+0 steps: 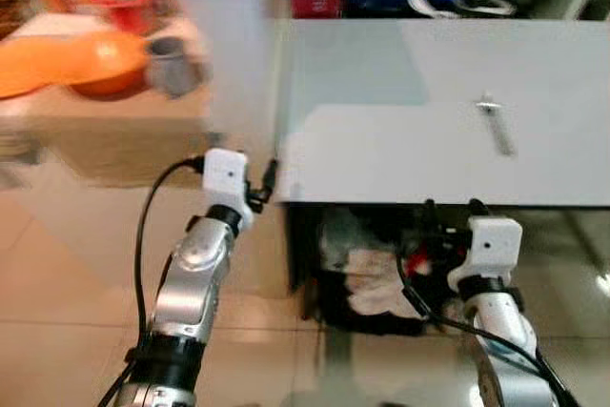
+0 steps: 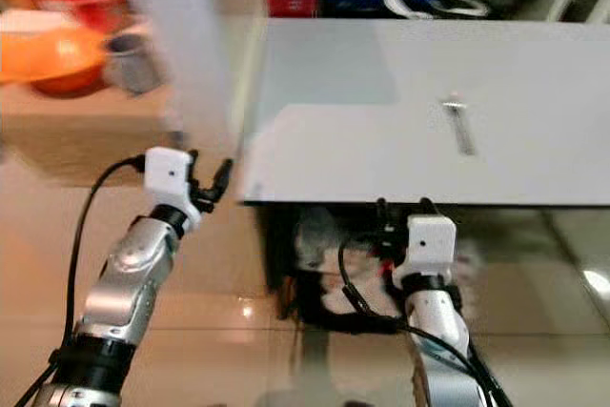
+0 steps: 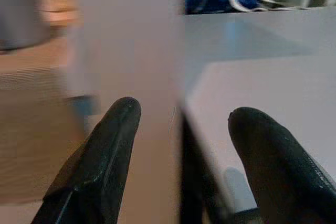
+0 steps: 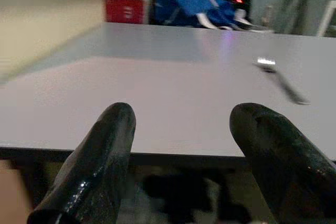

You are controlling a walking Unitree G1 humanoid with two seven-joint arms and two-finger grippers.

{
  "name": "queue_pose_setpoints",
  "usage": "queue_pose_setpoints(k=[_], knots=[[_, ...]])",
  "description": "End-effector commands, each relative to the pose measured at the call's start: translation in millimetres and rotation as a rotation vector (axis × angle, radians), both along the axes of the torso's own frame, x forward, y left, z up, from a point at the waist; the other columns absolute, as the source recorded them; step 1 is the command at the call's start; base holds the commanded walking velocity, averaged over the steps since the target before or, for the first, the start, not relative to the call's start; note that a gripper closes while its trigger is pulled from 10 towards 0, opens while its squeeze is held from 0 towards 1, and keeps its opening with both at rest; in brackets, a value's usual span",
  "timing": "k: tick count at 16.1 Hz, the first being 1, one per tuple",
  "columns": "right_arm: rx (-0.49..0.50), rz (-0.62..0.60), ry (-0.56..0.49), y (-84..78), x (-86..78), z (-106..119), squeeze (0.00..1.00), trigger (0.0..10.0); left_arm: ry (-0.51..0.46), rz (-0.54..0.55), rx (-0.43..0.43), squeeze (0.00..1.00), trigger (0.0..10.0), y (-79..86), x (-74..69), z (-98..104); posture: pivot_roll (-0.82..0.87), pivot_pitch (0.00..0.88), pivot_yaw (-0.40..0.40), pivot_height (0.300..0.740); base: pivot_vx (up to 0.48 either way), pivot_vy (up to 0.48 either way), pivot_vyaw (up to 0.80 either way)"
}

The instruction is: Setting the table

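Left tool [image 1: 269,181]: two black fingers spread apart, empty, at the near left corner of the pale grey flat surface [image 1: 381,131]. Right tool [image 1: 451,207]: fingers parted, empty, just below the surface's near edge. Slim silver metal utensil, probably a fork [image 1: 496,126]: lying flat on the surface's right half, blurred, well apart from both tools. Orange plastic bowl [image 1: 100,64] and grey cup [image 1: 173,64]: on a wooden side table to the left.

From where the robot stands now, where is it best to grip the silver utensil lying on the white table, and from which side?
Probably the long thin handle of the silver utensil, taken from above. It lies flat on the white table, so a side approach finds nothing to pinch. The open right tool is nearer and faces it across the table's near edge, fingers closing across the handle's width.
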State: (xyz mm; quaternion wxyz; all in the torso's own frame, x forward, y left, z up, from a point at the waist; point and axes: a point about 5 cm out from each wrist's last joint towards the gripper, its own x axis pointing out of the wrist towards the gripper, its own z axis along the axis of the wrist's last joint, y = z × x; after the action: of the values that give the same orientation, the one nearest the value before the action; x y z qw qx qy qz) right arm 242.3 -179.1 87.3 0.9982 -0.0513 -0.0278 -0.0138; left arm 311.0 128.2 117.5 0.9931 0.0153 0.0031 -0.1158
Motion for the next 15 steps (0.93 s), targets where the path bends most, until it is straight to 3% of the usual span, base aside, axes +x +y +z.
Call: queue_pose_setpoints(k=[1, 4, 5, 8, 10, 11, 13, 15], knots=[[0.019, -0.022, -0.031, -10.2, -0.3, 6.4, 0.0, 10.0, -0.016, 0.006, 0.007, 0.0, 10.0, -5.1, -1.0, 0.8, -0.04, 0.018, 0.013, 0.74, 0.0, 0.48, 0.0], [0.046, -0.082, -0.067, -19.6, 1.6, 14.5, 0.0, 10.0, -0.061, 0.048, 0.018, 0.0, 10.0, 7.9, -5.4, -0.4, -0.04, 0.021, 0.018, 0.74, 0.0, 0.48, 0.0], [0.018, -0.05, -0.071, -15.6, 3.3, 18.3, 0.0, 10.0, -0.022, 0.05, 0.014, 0.0, 10.0, 15.1, -15.9, -11.1, -0.05, 0.025, 0.021, 0.74, 0.0, 0.48, 0.0], [0.005, -0.04, -0.068, -16.2, 0.8, 18.1, 0.0, 10.0, 0.005, 0.096, 0.014, 0.0, 10.0, 27.9, -25.7, -17.8, -0.05, 0.029, 0.023, 0.74, 0.0, 0.48, 0.0], [0.01, -0.051, -0.052, -18.9, -9.6, 12.5, 0.0, 10.0, 0.094, 0.143, 0.016, 0.0, 10.0, 47.3, -41.0, -35.7, -0.05, 0.027, 0.029, 0.74, 0.0, 0.48, 0.0], [0.006, -0.045, -0.041, -17.7, -15.2, 10.9, 0.0, 10.0, 0.101, 0.129, 0.031, 0.0, 10.0, 49.0, -45.7, -38.5, -0.05, 0.032, 0.029, 0.74, 0.0, 0.48, 0.0], [-0.01, -0.015, -0.01, -11.6, -22.3, 5.7, 0.0, 10.0, 0.06, 0.107, 0.046, 0.0, 10.0, 43.6, -41.2, -30.2, -0.04, 0.029, 0.026, 0.74, 0.0, 0.167, 0.0], [-0.016, 0.007, -0.014, -6.7, -19.0, 5.5, 0.0, 10.0, 0.011, 0.088, 0.059, 0.0, 10.0, 36.2, -31.4, -18.5, -0.04, 0.025, 0.027, 0.74, 0.0, 0.0, 0.0]])
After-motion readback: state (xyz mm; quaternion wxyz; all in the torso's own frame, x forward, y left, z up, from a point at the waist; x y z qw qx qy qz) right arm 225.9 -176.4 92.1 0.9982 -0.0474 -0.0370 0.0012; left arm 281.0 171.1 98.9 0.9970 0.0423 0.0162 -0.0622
